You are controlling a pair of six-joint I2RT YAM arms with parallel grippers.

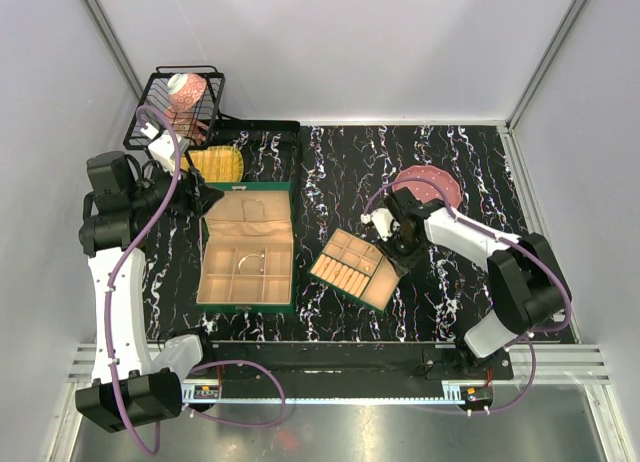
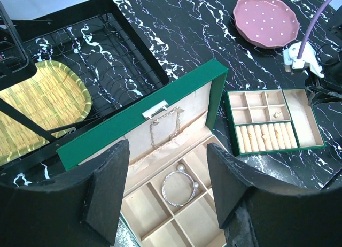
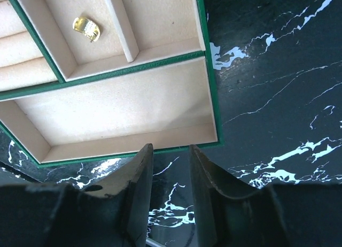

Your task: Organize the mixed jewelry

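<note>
Right wrist: small gold ribbed ring [image 3: 86, 28] lies in tray [image 3: 123, 105]; both jaws released.

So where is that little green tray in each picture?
Top view: little green tray at centre, right of the big box.
Left wrist: tray at right, below the pink plate.
Right wrist: tray upper left, above the right pincer.
Shared landmark: black marbled table.

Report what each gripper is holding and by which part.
Nothing is held. The left gripper hangs open over the green box. The right gripper stands partly open at the edge of the beige tray, with only tabletop in its gap.
</note>
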